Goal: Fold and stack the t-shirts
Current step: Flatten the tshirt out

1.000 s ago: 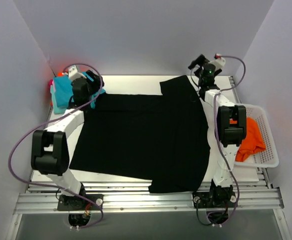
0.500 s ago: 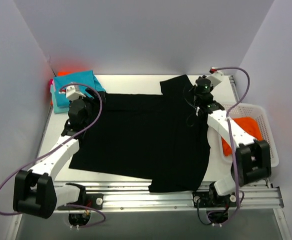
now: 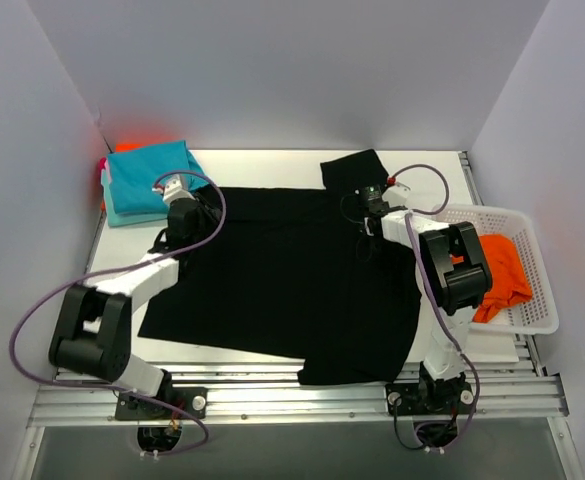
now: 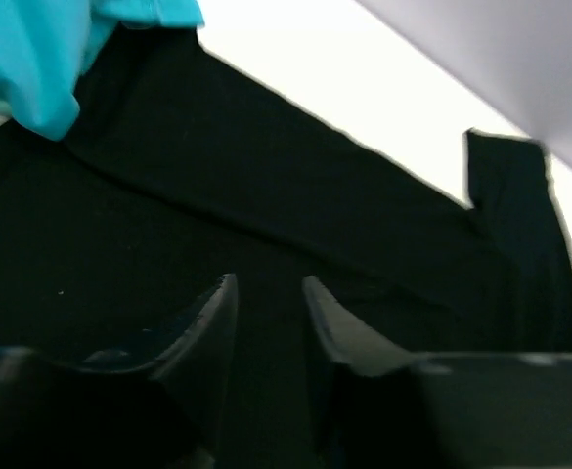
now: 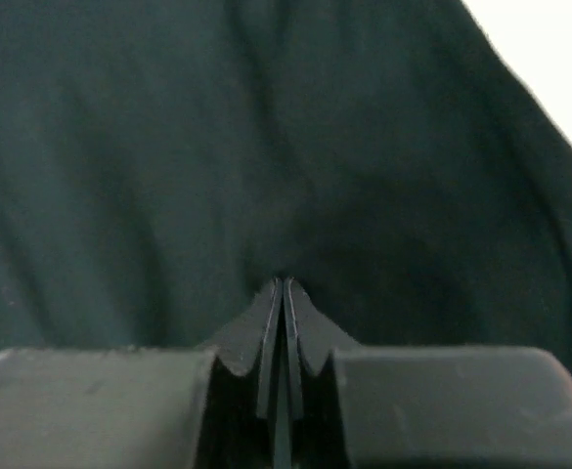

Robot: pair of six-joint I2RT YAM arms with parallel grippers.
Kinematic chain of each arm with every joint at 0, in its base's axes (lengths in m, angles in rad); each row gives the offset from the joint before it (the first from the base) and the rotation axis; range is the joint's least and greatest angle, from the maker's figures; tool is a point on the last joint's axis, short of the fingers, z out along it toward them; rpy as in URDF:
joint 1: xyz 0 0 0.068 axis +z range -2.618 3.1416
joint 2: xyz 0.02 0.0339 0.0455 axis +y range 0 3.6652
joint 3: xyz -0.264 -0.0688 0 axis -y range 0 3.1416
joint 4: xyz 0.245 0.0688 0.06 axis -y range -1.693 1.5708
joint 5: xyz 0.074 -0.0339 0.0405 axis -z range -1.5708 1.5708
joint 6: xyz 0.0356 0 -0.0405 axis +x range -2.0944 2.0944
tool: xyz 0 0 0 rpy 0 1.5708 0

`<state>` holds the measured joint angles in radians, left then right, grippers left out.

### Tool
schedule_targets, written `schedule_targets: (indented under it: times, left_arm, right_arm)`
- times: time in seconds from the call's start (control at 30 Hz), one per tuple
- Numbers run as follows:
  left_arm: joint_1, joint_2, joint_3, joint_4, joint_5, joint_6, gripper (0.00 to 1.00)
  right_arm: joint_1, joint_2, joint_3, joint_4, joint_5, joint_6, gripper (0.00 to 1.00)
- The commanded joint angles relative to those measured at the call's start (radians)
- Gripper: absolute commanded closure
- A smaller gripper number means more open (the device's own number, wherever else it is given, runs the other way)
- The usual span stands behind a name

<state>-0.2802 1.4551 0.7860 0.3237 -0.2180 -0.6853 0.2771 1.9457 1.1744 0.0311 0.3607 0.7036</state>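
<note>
A large black t-shirt (image 3: pixel 282 280) lies spread flat over the table, one sleeve (image 3: pixel 352 168) pointing to the back. My left gripper (image 3: pixel 194 206) is low over its upper left part. In the left wrist view the gripper (image 4: pixel 266 293) has its fingers (image 4: pixel 219 311) a narrow gap apart above the black cloth (image 4: pixel 266 166), nothing gripped. My right gripper (image 3: pixel 364 205) is at the shirt's upper right. Seen from the right wrist, that gripper (image 5: pixel 283 283) is shut, tips pressed into puckered black cloth (image 5: pixel 168 147). Folded teal t-shirts (image 3: pixel 147 180) are stacked at the back left.
A white lattice basket (image 3: pixel 540 290) stands at the right edge with an orange t-shirt (image 3: pixel 500 272) in it. Pink and red-orange edges (image 3: pixel 105 172) show beside the teal stack by the left wall. The teal cloth (image 4: pixel 31 59) hangs into the left wrist view's corner. Walls close in on three sides.
Both arms swung in from the back corners onto the shirt's upper edge. The right gripper closed on the cloth. The left gripper's fingers narrowed.
</note>
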Motion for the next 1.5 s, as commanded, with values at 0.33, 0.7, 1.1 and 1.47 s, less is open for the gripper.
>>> schedule_targets:
  times: [0.33, 0.7, 1.1, 1.47]
  left_arm:
    - [0.018, 0.54, 0.444, -0.127, 0.134, -0.056, 0.79]
    - [0.056, 0.639, 0.572, -0.137, 0.177, -0.048, 0.81]
    - [0.065, 0.372, 0.463, -0.078, 0.16, 0.015, 0.56]
    - [0.032, -0.037, 0.152, -0.087, 0.123, -0.011, 0.35]
  right_arm:
    - [-0.065, 0.292, 0.309, -0.095, -0.057, -0.004, 1.0]
    - [-0.118, 0.412, 0.506, -0.14, -0.098, -0.039, 1.0]
    - [-0.035, -0.005, 0.252, -0.008, 0.007, -0.095, 0.0]
    - [0.221, -0.652, -0.22, -0.175, 0.248, 0.075, 0.0]
